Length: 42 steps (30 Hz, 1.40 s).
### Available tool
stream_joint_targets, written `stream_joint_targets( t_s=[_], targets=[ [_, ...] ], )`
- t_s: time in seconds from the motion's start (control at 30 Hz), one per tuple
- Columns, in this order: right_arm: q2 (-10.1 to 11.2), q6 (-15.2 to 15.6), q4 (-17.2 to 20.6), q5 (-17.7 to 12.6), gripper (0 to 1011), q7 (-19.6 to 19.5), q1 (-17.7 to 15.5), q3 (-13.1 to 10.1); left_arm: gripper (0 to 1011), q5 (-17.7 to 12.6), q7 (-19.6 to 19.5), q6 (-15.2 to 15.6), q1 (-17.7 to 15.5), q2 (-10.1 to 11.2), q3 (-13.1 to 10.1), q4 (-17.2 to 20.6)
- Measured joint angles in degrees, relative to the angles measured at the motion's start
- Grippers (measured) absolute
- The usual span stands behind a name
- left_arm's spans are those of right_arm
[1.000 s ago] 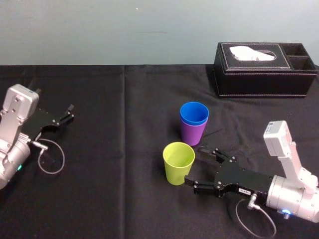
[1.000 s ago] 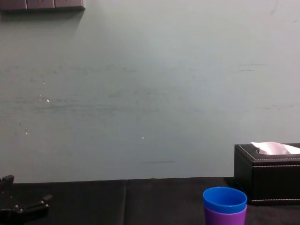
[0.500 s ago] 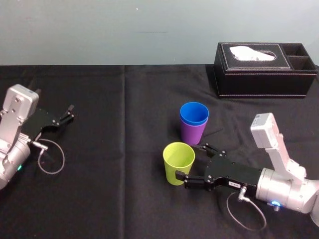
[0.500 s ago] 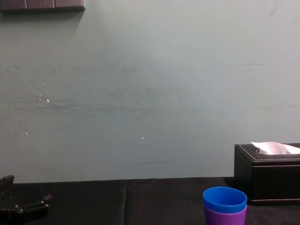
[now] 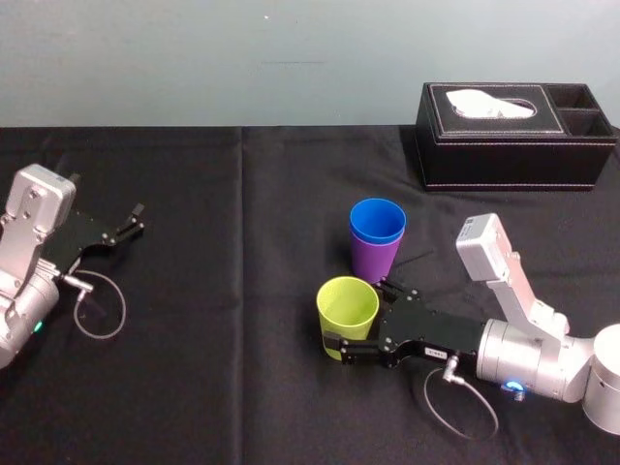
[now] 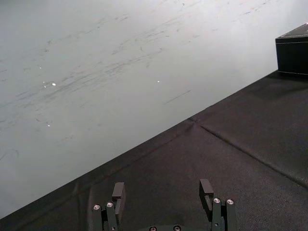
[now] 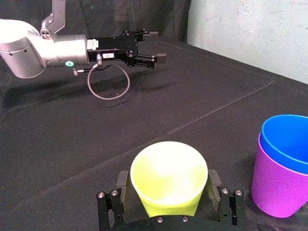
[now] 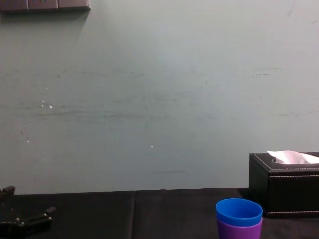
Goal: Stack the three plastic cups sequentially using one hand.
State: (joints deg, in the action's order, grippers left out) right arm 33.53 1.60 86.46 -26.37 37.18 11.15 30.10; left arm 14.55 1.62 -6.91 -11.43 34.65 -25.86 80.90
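Step in hand: the right gripper (image 5: 357,313) lies low over the table (image 5: 242,320), its jaws open and straddling the yellow-green cup (image 5: 347,308). This looks like the start of the last pick.
Yellow-green cup: it stands upright, mouth up, near the other two cups but apart from them, and a little closer to the robot.
Other cups: the blue cup (image 5: 378,221) already sits nested in the purple cup (image 5: 375,260), so this pair is probably the target.
Grip: close gently and evenly on the wall below the rim. The cup is thin, smooth and tapered, so a hard squeeze could dent it or pop it upward.
Lift: raise it straight up until its base is above the blue rim before moving across. Otherwise it may knock the pair over.
Placing: centre it over the blue mouth, keep it level, lower it until it seats, then let go.
Left gripper (image 5: 124,231): it is parked at the left of the table with its fingers wide apart and nothing between them.
Tissue box (image 5: 513,136): it sits at the back, well apart from the cups.
Hard to make out: in the right wrist view the fingers (image 7: 213,183) sit just beside the cup's wall, but I cannot tell whether they touch it.
Hidden: the gripper body covers the cup's base in the right wrist view. The chest view cuts off the lower part of the purple cup.
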Motion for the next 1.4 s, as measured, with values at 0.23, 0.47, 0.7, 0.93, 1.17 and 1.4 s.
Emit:
stream_joint_targets(
  t_s=[0.23, 0.47, 0.7, 0.93, 1.17, 1.4],
  targets=[
    [0.0, 0.0, 0.0, 0.1, 1004, 0.0, 0.0, 0.0, 1011, 0.0, 0.0, 0.0, 0.0, 0.0, 0.0, 0.0],
    [0.0, 0.0, 0.1, 0.0, 863, -0.1, -0.1, -0.1, 1011, 0.0, 0.0, 0.0, 0.0, 0.0, 0.0, 0.0],
    [0.1, 0.0, 0.1, -0.1, 757, -0.1, -0.1, -0.1, 1012, 0.0, 0.0, 0.0, 0.0, 0.0, 0.0, 0.0],
    [0.1, 0.0, 0.2, -0.1, 739, 0.0, -0.2, -0.2, 1011, 0.0, 0.0, 0.0, 0.0, 0.0, 0.0, 0.0],
    [0.1, 0.0, 0.2, -0.2, 739, 0.0, -0.2, -0.2, 1011, 0.0, 0.0, 0.0, 0.0, 0.0, 0.0, 0.0],
    [0.3, -0.1, 0.8, -0.5, 739, -0.7, -0.9, -0.7, 1011, 0.0, 0.0, 0.0, 0.0, 0.0, 0.0, 0.0]
  ],
)
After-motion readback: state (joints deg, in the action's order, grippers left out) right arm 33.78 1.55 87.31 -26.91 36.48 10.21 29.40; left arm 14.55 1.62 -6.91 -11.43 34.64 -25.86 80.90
